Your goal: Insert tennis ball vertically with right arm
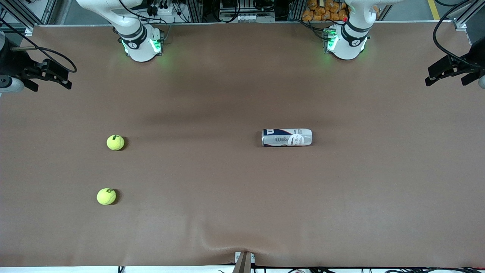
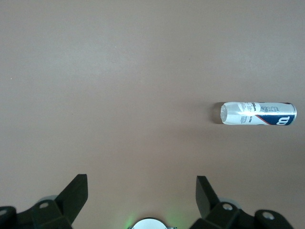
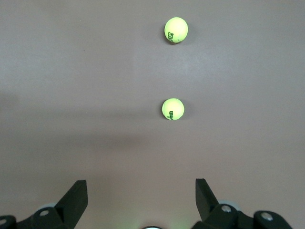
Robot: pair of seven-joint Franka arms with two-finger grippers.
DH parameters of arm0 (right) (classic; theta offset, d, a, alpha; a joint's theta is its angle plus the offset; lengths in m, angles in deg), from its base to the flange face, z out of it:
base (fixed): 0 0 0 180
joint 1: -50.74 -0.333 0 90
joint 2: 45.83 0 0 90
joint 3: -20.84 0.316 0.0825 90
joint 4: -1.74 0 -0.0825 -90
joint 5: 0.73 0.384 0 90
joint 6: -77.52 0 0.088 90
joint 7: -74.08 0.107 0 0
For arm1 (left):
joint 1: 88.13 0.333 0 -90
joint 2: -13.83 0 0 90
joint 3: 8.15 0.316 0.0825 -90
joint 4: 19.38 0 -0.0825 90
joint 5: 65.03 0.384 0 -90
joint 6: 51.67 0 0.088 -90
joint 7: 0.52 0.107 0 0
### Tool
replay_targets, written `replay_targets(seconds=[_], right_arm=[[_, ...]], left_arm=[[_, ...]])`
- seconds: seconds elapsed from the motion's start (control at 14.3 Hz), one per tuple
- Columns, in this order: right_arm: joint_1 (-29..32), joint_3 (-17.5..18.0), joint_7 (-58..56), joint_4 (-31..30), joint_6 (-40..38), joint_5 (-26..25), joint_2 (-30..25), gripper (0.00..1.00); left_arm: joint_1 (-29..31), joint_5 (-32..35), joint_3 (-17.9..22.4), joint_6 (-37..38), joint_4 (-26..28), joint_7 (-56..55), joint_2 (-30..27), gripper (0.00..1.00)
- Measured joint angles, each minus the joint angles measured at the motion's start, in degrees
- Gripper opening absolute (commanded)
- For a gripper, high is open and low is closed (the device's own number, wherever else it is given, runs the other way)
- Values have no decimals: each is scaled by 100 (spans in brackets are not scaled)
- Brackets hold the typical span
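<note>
Two yellow-green tennis balls lie on the brown table toward the right arm's end. One ball (image 1: pixel 115 142) (image 3: pixel 172 109) is farther from the front camera and the other ball (image 1: pixel 106 196) (image 3: pixel 176 29) is nearer. A white and blue Wilson ball can (image 1: pixel 287 137) (image 2: pixel 259 113) lies on its side near the middle, toward the left arm's end. My right gripper (image 1: pixel 68 77) (image 3: pixel 141 191) is open and empty, high over the table's right-arm end. My left gripper (image 1: pixel 428 76) (image 2: pixel 141 191) is open and empty, high over the left-arm end.
The brown table cover (image 1: pixel 242 212) has a small wrinkle at its edge nearest the front camera. A camera mount (image 1: pixel 243 261) stands at that edge. The two arm bases stand at the edge farthest from the front camera.
</note>
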Motion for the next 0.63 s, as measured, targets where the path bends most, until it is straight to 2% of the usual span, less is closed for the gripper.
replay_targets(seconds=[0.63], right_arm=[[1, -30, -3, 8, -43, -2, 1, 100]], left_arm=[[0, 0, 4, 1, 0, 1, 0, 100]])
